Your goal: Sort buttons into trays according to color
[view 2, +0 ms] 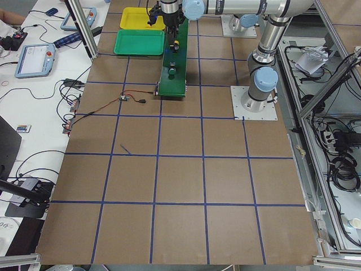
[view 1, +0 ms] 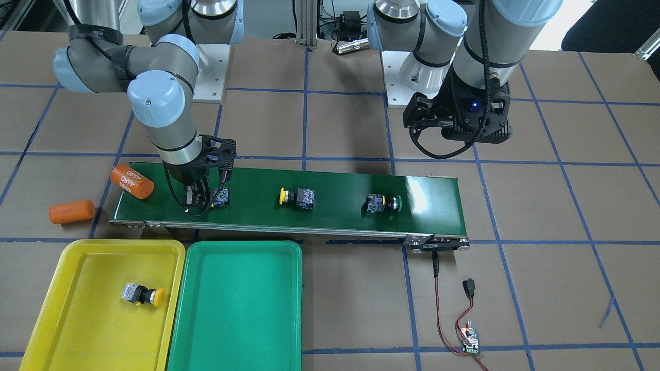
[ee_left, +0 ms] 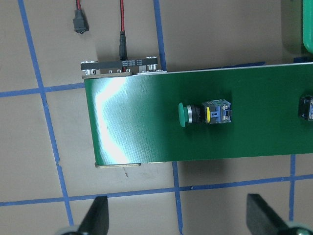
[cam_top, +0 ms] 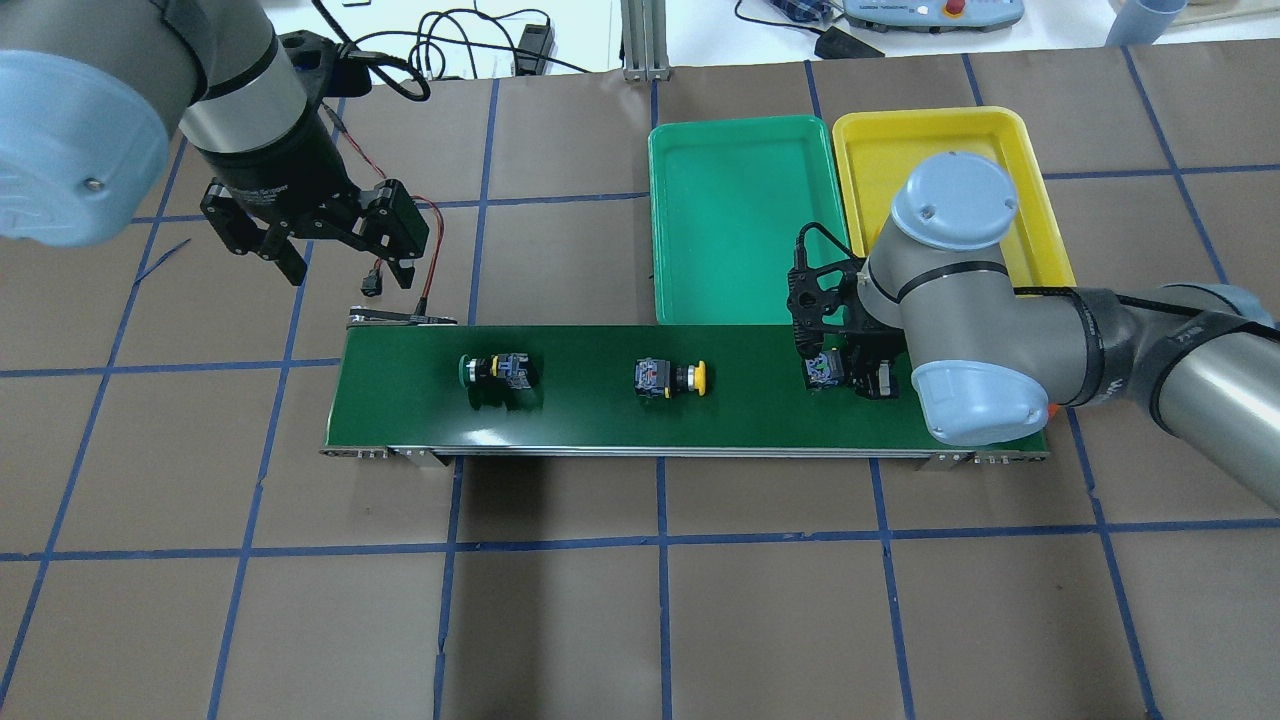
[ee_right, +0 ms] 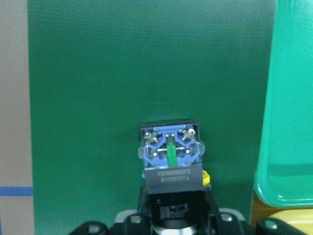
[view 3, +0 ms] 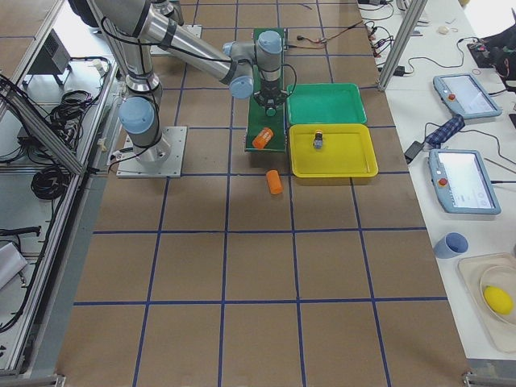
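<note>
Front view: the right gripper (view 1: 203, 199) is down at the conveyor belt (view 1: 335, 221), at the end by the trays. It is closing on a button (view 1: 222, 197); only the blue-and-black body shows, cap hidden. The belt yellow button (view 1: 296, 197) lies on its side mid-belt. The green button (view 1: 382, 203) lies further along, also on its side. The tray yellow button (view 1: 143, 294) lies in the yellow tray (view 1: 77, 247). The green tray (view 1: 242, 246) sits right beside it, both just off the belt. The 4680 cylinder (view 1: 132, 181) is at the belt's end, the plain orange cylinder (view 1: 72, 211) on the table (view 1: 335, 123) nearby. The left gripper (view 1: 456, 126) hangs over the table behind the belt's other end.

Overhead: the left gripper (cam_top: 348, 268) has its jaws wide apart, gripping nothing, beside the red-black wires (cam_top: 425, 250). The green button (cam_top: 495, 370) is nearest it, then the belt yellow button (cam_top: 670, 378), then the button (cam_top: 823, 370) under the right wrist.

Left side view: too small to add anything; trays at the far end.

Right side view: the tray yellow button (view 3: 318, 139) is in the yellow tray (view 3: 332, 173).

Left wrist: fingers (ee_left: 95, 218) are spread at the bottom edge, well apart from the green button (ee_left: 203, 112) on the belt.

Right wrist: the button (ee_right: 171, 156) is between the fingers, terminals facing the camera. Cannot tell if it is off the belt.
</note>
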Robot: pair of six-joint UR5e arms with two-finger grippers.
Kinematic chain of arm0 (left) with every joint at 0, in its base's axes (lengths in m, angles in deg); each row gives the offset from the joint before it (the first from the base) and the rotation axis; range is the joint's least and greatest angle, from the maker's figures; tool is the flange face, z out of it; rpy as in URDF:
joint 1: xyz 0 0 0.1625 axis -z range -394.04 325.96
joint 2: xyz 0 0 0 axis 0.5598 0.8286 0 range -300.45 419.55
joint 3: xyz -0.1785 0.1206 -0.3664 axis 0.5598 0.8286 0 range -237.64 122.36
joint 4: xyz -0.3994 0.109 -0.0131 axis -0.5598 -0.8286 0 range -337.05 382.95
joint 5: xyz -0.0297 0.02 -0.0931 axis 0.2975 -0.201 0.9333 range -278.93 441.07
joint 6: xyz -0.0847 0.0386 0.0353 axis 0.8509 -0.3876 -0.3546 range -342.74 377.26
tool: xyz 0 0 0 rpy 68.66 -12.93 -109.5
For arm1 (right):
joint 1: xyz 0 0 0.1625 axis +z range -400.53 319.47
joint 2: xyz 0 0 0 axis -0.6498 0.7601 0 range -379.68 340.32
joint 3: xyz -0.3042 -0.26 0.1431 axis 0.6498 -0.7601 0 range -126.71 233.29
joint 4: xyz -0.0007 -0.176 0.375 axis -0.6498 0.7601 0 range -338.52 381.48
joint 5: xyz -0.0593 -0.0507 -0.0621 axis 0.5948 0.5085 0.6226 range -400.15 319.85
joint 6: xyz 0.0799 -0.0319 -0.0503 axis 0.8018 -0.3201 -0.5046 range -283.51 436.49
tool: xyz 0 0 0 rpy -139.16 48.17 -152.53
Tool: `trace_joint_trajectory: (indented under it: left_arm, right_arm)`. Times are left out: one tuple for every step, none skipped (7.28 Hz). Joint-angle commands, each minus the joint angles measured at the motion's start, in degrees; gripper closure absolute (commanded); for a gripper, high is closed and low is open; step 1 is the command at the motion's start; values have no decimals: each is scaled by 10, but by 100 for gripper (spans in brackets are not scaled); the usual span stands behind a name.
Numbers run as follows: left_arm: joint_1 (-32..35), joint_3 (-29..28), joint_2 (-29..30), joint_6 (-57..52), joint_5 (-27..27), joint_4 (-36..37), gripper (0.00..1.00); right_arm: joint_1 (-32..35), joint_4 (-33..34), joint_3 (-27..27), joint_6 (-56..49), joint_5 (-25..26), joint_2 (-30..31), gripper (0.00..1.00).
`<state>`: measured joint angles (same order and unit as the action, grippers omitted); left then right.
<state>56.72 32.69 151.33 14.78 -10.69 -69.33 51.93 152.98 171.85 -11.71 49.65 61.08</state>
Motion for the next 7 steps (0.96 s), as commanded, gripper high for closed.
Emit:
trace_joint_trajectory:
  left_arm:
    - [-2, -8, 5, 4, -8, 1, 0]
    - [-3, -8, 5, 2, -11, 0, 0]
    - [-2, -8, 3, 2, -11, 0, 0]
    - [-2, -8, 11, 2, -12, 0, 0]
    - [-2, -6, 10, 2, -10, 0, 0]
    - [-1, -8, 5, 2, -11, 0, 0]
    - [-2, -7, 3, 2, -10, -1, 0]
  right_arm:
    - [0, 1, -43, 4, -1, -10, 81]
    - [0, 1, -90, 4, -1, -44, 81]
    - [0, 7, -140, 6, -4, -89, 81]
    - [0, 31, -175, 15, -2, -123, 81]
    - [-3, 64, -184, 22, -2, -132, 80]
    - [-4, 84, -191, 29, -3, -140, 83]
    - [-4, 87, -195, 35, -2, -147, 83]
